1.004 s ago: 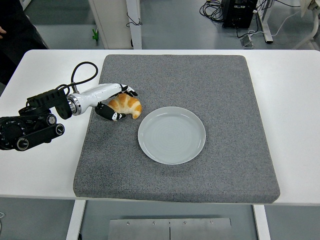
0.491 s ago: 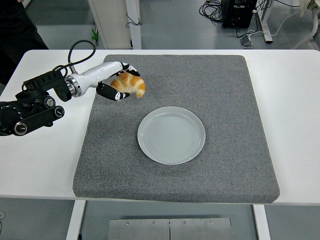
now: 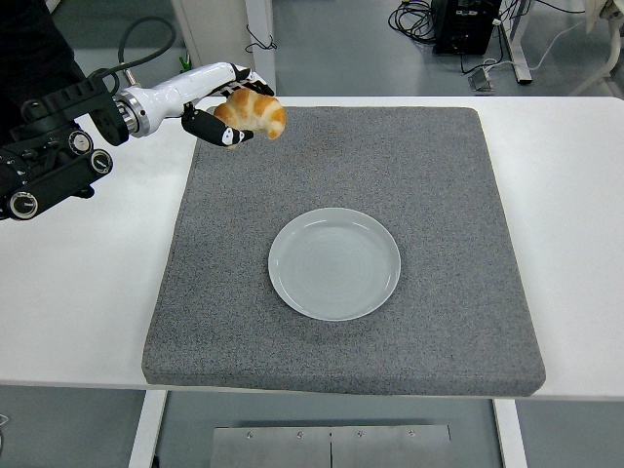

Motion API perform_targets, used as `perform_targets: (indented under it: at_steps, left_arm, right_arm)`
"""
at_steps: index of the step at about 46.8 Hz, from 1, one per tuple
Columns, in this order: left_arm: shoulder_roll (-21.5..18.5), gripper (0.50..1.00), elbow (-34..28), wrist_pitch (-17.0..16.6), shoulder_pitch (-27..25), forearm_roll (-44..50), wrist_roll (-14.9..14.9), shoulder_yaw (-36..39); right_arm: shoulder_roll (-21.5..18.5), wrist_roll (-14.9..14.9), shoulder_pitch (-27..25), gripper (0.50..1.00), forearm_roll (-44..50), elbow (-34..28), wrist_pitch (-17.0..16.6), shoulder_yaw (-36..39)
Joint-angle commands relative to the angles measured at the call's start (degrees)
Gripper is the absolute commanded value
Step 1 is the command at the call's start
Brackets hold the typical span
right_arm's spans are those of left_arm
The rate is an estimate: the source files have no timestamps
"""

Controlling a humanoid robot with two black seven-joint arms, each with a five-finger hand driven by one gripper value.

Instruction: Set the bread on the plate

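My fingers [image 3: 230,135] are wrapped round the croissant [image 3: 252,110], thumb under, others over the top. Left hand [image 3: 222,105] has it up in the air above the far-left corner of the grey mat [image 3: 429,175], well apart from the plate [image 3: 334,263], which sits empty mid-mat on the white table [image 3: 78,292]. Right hand is out of view.

Risks, my read: grip covers only the left end, so the loose end could swing or slip out on the carry. It's soft and flaky, so squeezing harder crushes it. Letting go too high could bounce it off the rim.

No brands, labels or readable writing anywhere.
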State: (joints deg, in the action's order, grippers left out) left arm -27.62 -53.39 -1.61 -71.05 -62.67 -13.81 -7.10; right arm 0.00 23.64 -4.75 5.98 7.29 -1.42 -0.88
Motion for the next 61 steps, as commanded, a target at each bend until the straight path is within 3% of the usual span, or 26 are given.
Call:
perform_targets:
  at_steps: [1, 11, 23, 35, 50, 61]
  left_arm:
    - [-0.1, 0.669, 1.1, 0.8, -1.2, 0.0, -0.3, -0.1]
    - [-0.9, 0.669, 1.8, 4.2, -4.4, -0.3, -0.3, -2.6]
    - [-0.7, 0.675, 1.8, 8.7, -4.9, -4.2, -0.1, -11.3]
    - [1.9, 0.678, 0.9, 9.0, -5.2, -4.6, 0.3, -11.7]
    - [8.1, 0.683, -1.1, 9.0, -5.2, -5.5, 0.9, -11.7]
    - [10.7, 0.686, -5.5, 9.0, -5.2, -5.7, 1.9, -11.6]
  right_arm:
    - [0.0, 0.0, 0.0, 1.0, 0.0, 0.0, 0.0, 0.0]
    - [0.0, 0.0, 0.0, 1.0, 0.0, 0.0, 0.0, 0.0]
    - [0.0, 0.0, 0.0, 1.0, 0.0, 0.0, 0.0, 0.0]
    - [0.0, 0.0, 0.0, 1.0, 0.0, 0.0, 0.0, 0.0]
    - [0.0, 0.0, 0.0, 1.0, 0.0, 0.0, 0.0, 0.0]
    - [0.0, 0.0, 0.0, 1.0, 0.0, 0.0, 0.0, 0.0]
